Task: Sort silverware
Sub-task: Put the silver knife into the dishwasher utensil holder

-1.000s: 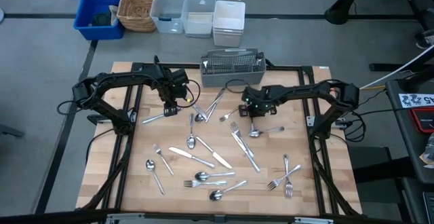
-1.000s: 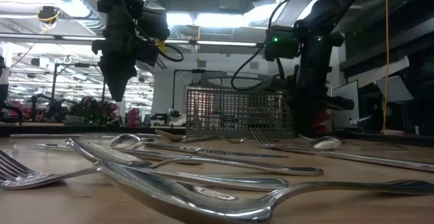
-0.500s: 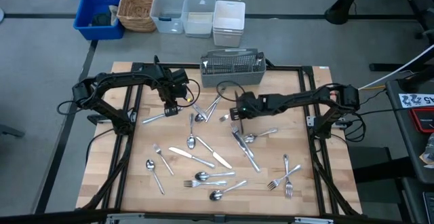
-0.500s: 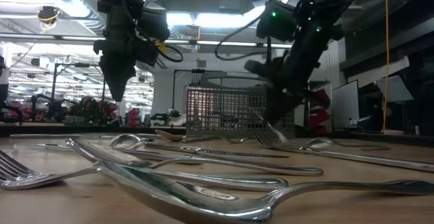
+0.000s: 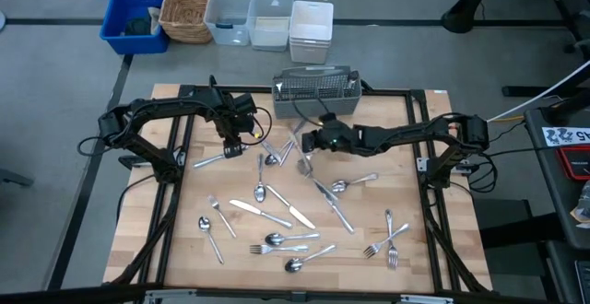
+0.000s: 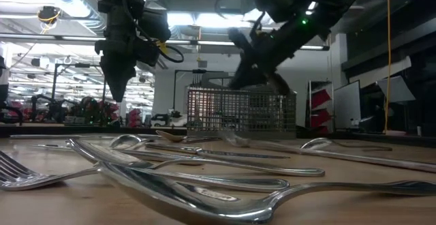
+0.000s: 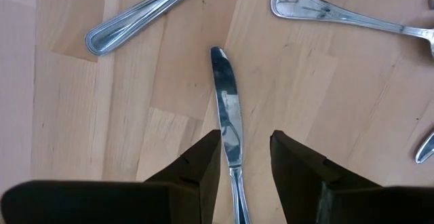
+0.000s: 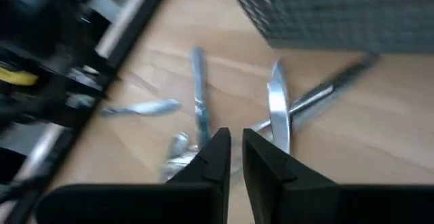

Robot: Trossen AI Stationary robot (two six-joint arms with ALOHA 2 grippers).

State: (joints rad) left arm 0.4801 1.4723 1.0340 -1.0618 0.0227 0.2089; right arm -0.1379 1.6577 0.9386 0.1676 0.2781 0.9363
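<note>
The right gripper (image 5: 308, 145) is in the air near the middle of the counter (image 5: 415, 258), just before the wire-mesh basket (image 5: 315, 92) at the far edge. Its fingers (image 8: 218, 157) are nearly pressed together, and a slim piece hangs below it in the high view; I judge it a fork (image 5: 305, 163) pinched by one end, though the wrist view does not show the hold. Such a thin pinch could let the piece swing or slip over the counter, or catch the basket's rim and miss its compartment.

The left gripper (image 5: 232, 144) hovers toward the far left, fingers (image 7: 203, 166) spread either side of a knife (image 7: 226, 115) lying flat, apparently not touching it. The rest of the silverware (image 5: 277, 214) is scattered across the counter.
</note>
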